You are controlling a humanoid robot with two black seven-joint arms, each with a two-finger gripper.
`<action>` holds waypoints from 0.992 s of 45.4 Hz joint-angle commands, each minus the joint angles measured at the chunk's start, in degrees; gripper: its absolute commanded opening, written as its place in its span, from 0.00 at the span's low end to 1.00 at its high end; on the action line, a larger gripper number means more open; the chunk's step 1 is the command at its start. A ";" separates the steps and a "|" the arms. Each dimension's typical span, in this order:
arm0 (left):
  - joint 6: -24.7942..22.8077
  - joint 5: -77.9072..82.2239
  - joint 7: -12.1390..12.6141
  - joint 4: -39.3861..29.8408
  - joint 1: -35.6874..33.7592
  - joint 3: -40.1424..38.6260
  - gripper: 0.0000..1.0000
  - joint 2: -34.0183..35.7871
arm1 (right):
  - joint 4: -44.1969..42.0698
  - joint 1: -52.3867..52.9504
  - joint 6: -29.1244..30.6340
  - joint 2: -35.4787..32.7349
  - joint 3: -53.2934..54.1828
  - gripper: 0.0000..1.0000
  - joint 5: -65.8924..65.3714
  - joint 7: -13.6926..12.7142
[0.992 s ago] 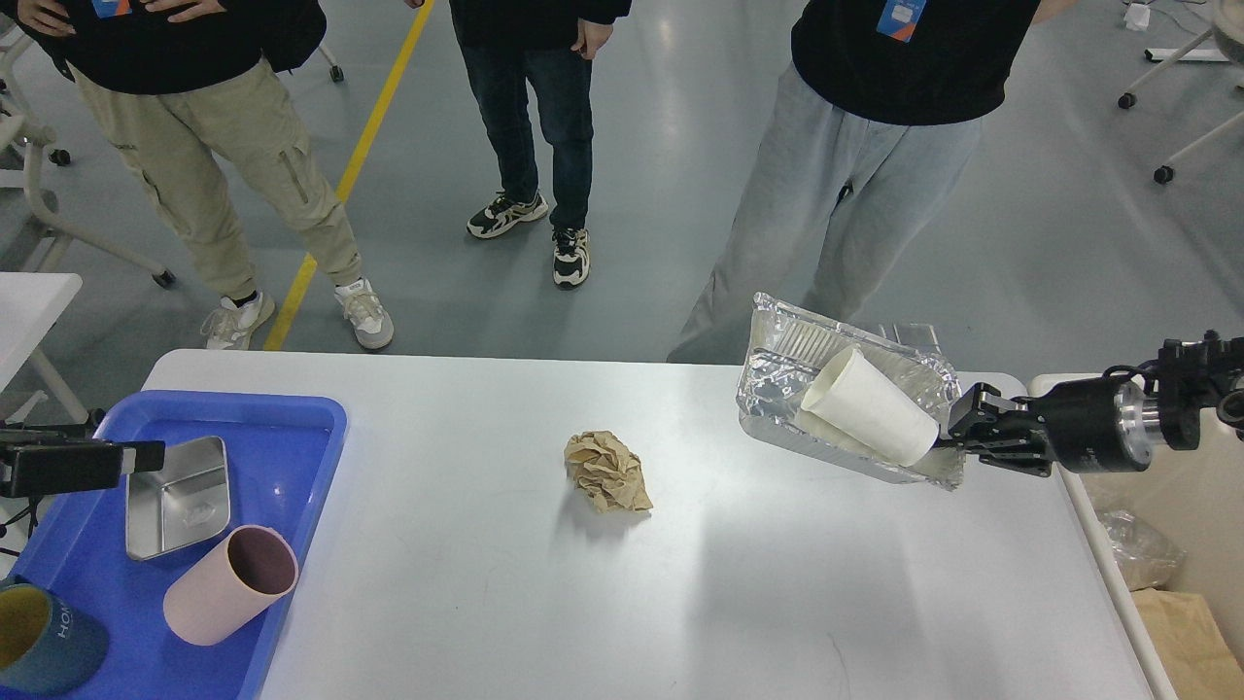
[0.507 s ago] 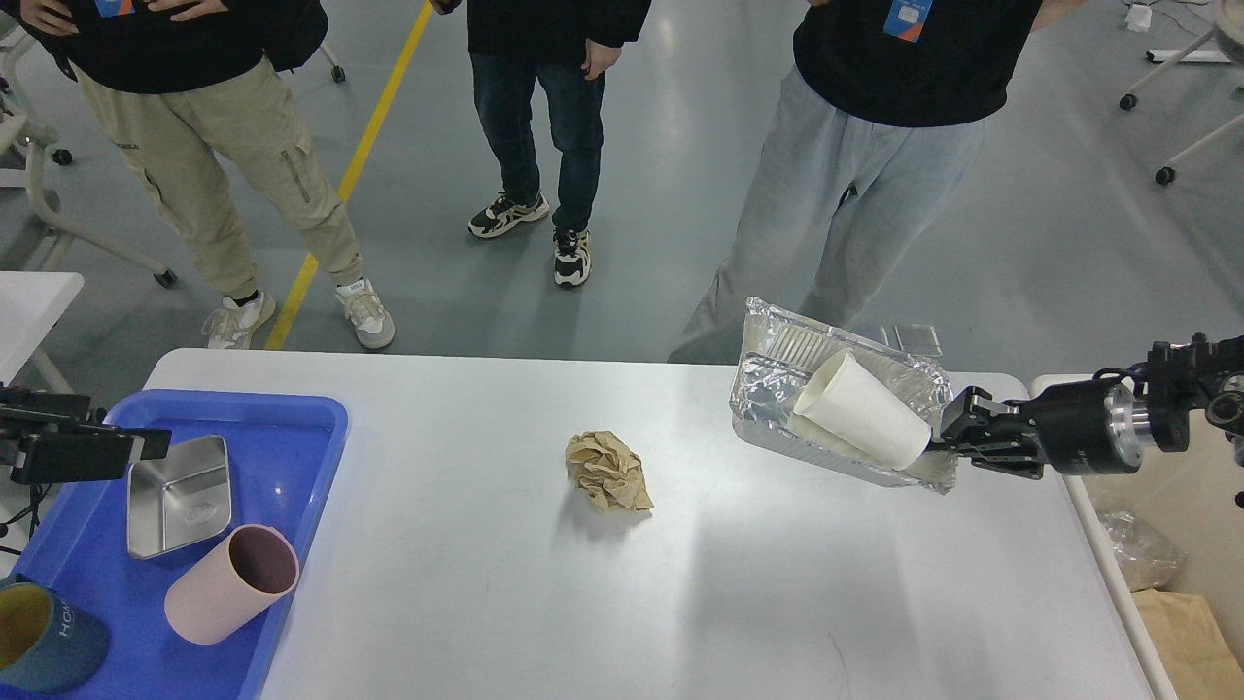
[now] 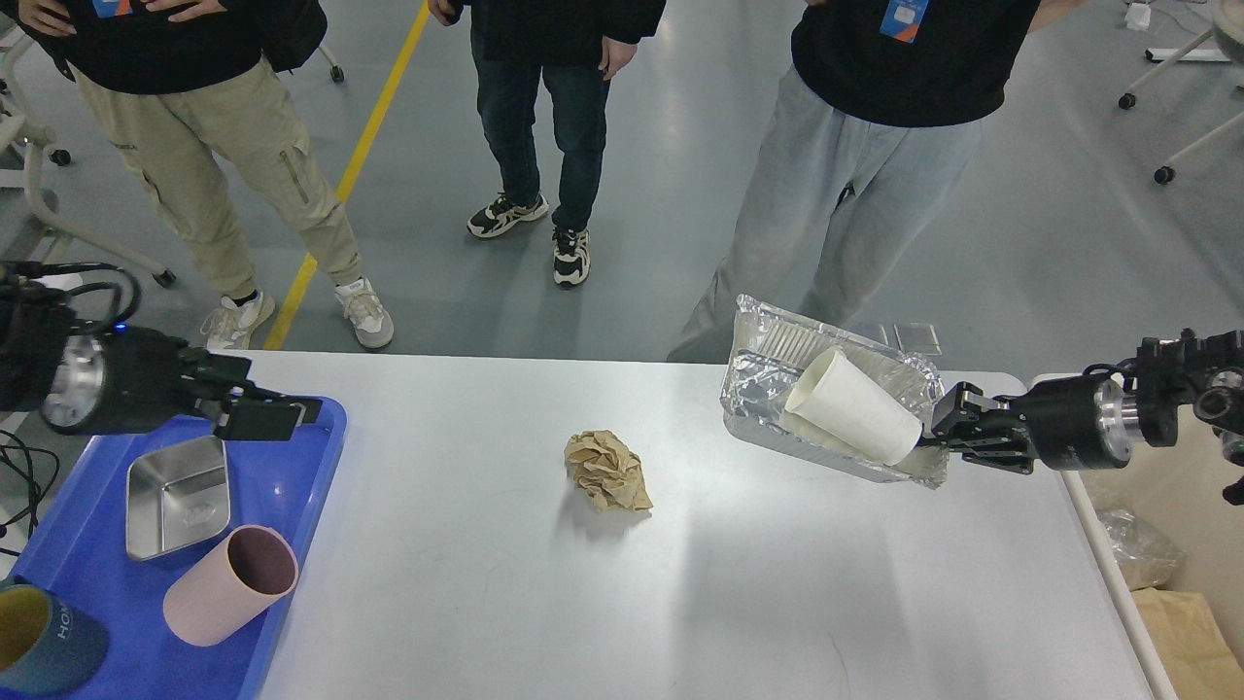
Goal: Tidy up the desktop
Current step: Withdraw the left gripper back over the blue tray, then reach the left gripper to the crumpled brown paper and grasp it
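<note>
Right end effector (image 3: pixel 941 439): pinching the near corner rim of the foil tray (image 3: pixel 777 389), holding it tilted above the right side of the surface (image 3: pixel 486 603).
Left end effector (image 3: pixel 267 416): hovering over the far edge of the blue tray (image 3: pixel 292 467); seen dark and side-on, so cannot tell whether spread or pressed together.
Foil tray load: white paper cup (image 3: pixel 855 406) lying on its side inside, mouth pointing up and left.
Foil tray handling: probably light and thin, likely buckling under a hard pinch; the rim fold looks the best place to hold; the cup may be rolling out if tipped further.
Paper ball (image 3: pixel 608 472): crumpled brown, resting mid-surface, well apart from both arms; soft, light, fine to squeeze anywhere.
Blue tray contents: steel dish (image 3: pixel 179 496), pink cup (image 3: pixel 229 585) on its side, dark cup (image 3: pixel 44 637) at the corner.
Surface: smooth, matte white, otherwise bare.
Bystanders: three people standing beyond the far edge.
</note>
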 commanded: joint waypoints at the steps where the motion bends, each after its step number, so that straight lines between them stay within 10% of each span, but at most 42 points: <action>1: 1.72 0.08 0.08 9.42 0.63 -0.16 0.94 -10.80 | 0.01 0.10 0.00 -0.03 0.08 0.00 0.10 0.01; 30: 7.44 -0.36 -0.80 50.73 9.59 0.90 0.94 -55.01 | 0.10 0.62 0.00 -0.20 0.08 0.00 0.36 0.01; 45: 9.72 -0.09 -0.71 60.84 11.79 1.07 0.94 -64.51 | 0.27 0.71 0.00 -0.29 0.16 0.00 0.45 0.01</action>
